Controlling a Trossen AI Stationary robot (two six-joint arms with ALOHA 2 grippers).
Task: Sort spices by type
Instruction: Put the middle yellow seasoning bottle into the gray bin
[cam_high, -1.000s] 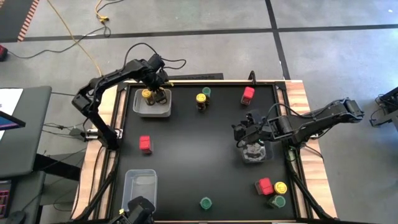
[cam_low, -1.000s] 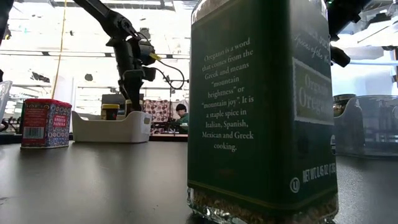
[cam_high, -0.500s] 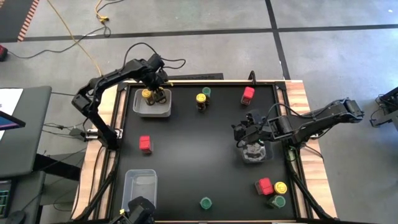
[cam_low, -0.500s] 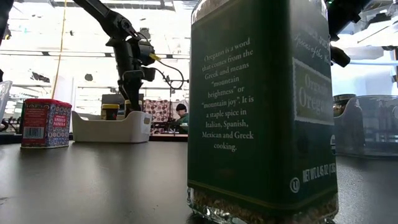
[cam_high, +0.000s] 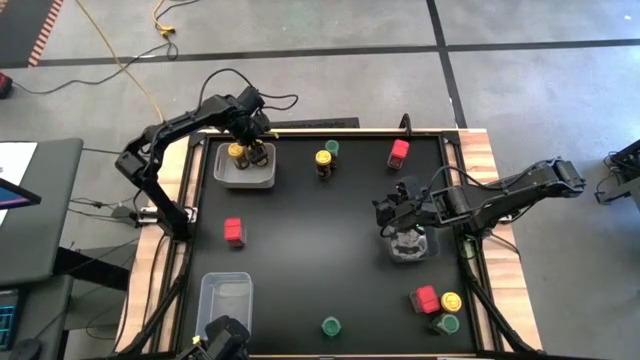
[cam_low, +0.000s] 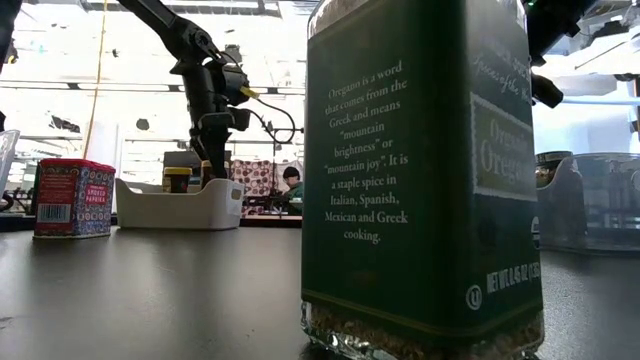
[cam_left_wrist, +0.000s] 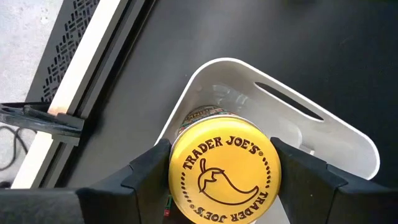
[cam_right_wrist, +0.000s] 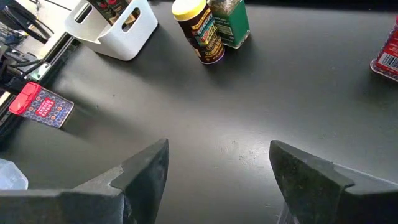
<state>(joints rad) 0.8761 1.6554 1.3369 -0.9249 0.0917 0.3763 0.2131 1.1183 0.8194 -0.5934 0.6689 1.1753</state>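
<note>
While your left claw (cam_left_wrist: 224, 186) grasps the yellow-lidded jar (cam_left_wrist: 224, 173) inside the white bin (cam_left_wrist: 348, 140), your right claw (cam_right_wrist: 217, 168) hangs released above the clear bin (cam_high: 407, 245).

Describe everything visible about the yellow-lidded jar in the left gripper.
The yellow-lidded jar is a dark jar with a round, glossy yellow lid printed "Trader Joe's" around a chilli pepper drawing. It stands upright, lid up, between the fingers of the left gripper, which press its two sides. It sits in the white bin at the table's far left corner, close to one rounded corner. Only a strip of its patterned label shows under the lid; whether it rests on the bin's floor cannot be told.
</note>
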